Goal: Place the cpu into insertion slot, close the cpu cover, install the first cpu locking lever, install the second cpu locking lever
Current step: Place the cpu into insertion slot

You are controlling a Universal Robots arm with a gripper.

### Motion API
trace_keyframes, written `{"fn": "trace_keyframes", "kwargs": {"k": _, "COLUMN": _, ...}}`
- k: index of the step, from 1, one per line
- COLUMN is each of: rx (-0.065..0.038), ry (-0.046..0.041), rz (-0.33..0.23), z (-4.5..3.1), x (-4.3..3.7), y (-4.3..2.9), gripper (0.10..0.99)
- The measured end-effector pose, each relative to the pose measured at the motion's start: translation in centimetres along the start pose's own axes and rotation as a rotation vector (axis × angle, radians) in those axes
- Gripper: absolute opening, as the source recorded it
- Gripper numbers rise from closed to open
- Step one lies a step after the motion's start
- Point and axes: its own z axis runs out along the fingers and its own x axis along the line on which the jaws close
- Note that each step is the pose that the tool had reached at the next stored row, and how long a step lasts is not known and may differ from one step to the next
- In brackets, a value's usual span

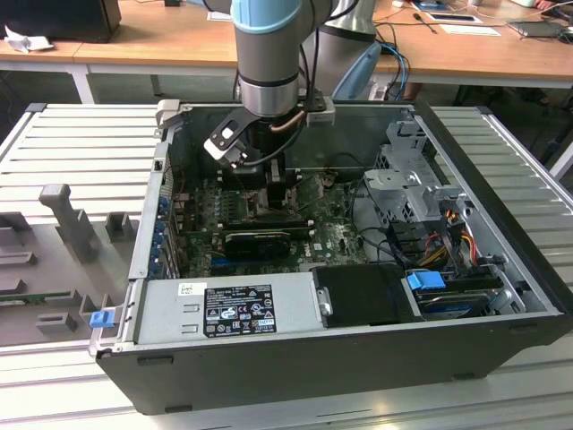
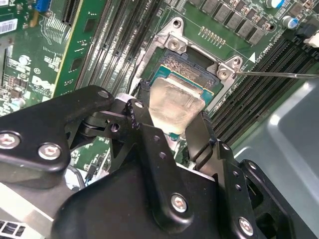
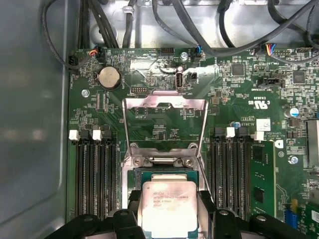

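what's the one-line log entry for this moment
pincer: shut on cpu | cpu: at insertion slot, seating unclear | cpu cover: open, tipped back | stage: cpu placement

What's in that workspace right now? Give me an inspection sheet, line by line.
Surface: green motherboard inside an open computer case on a ribbed metal table.
Job's things: cpu held at the insertion slot; cpu cover swung open.
Clutter: grey fixtures on the table, at the exterior view's left.
Grippers: gripper shut on the cpu.
Cables: black cables against the case wall; coloured wires by the drive bays.
Surroundings: wooden desks behind.
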Motion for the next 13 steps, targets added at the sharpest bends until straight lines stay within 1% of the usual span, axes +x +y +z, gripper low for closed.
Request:
{"fn": "trace_keyframes", "kwargs": {"k": 4, "rx": 0.0, "ry": -0.0002, "rz": 0.0, "z": 0.42, "x": -0.01, "y": -0.06, "gripper": 0.529}}
{"fn": "trace_keyframes", "kwargs": {"k": 13, "rx": 0.0, "ry": 0.0, "rz": 0.0, "z": 0.5, "x": -0.01, "y": -0.06, "gripper": 0.529}}
